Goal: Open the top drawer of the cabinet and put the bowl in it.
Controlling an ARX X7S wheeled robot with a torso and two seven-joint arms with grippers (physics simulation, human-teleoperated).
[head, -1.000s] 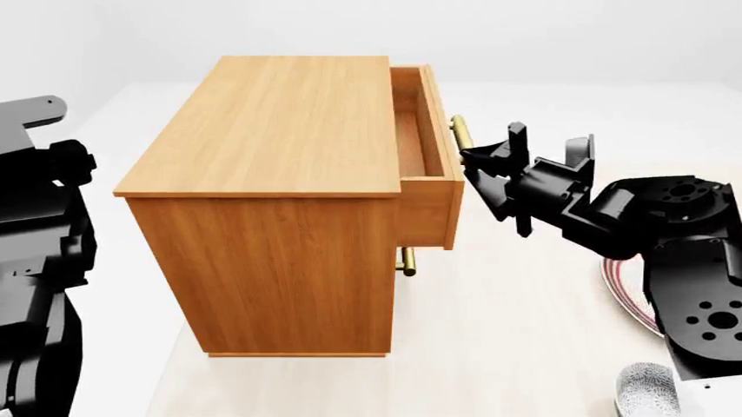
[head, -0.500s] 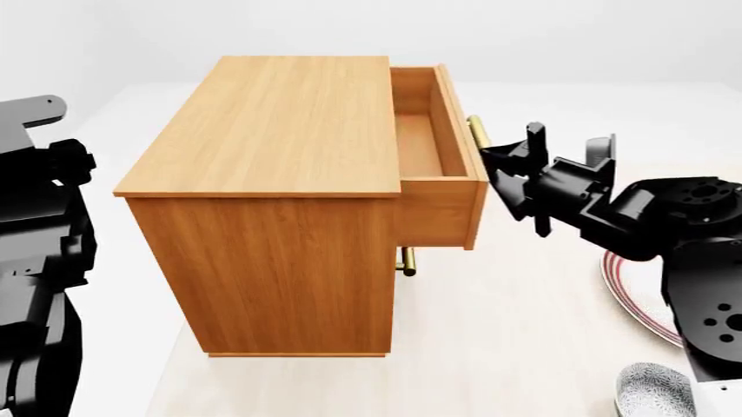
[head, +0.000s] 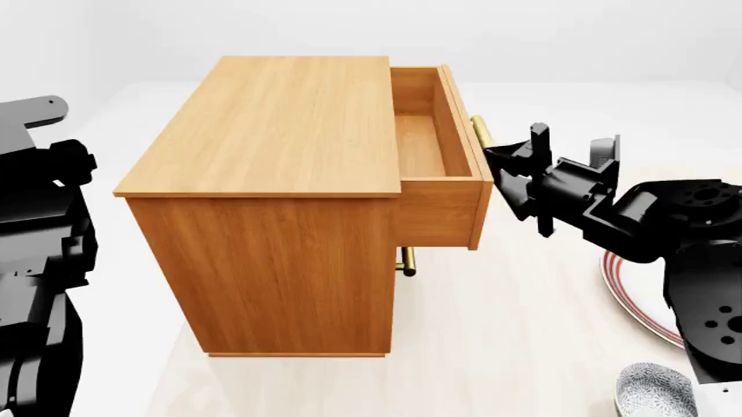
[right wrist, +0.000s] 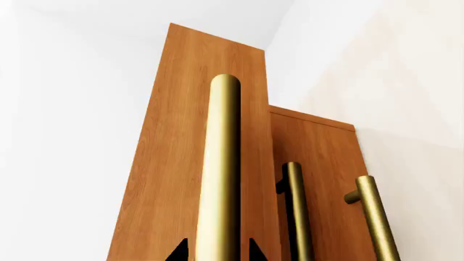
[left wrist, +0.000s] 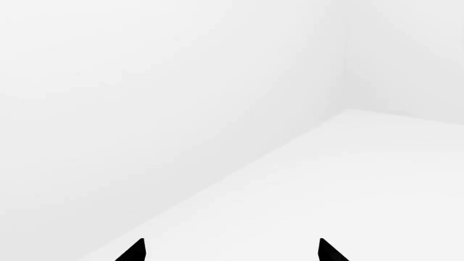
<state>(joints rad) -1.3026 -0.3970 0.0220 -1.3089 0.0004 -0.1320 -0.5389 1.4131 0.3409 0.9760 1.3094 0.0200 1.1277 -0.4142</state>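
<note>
The top drawer (head: 439,152) stands pulled part-way out of the cabinet (head: 273,200), a shallow orange-brown wooden box with a smooth bare floor and thin straight walls. It juts toward the right of the head view, with its front panel running along the cabinet's face. Its handle (right wrist: 219,174), a round brass bar with a domed end, lies along that panel. The right gripper (head: 510,172) sits at this bar; in the right wrist view its two black fingertips (right wrist: 179,252) flank the bar closely, but whether they actually press on it cannot be told. Two lower brass handles (right wrist: 297,212) show beyond on the grained drawer fronts. The bowl (head: 655,393), small, round and blue-speckled, rests on the pale table (head: 510,330) near the lower right corner, beside a red-ringed plate (head: 632,291). The left gripper (left wrist: 230,251) faces a blank white surface, its tips spread apart.
</note>
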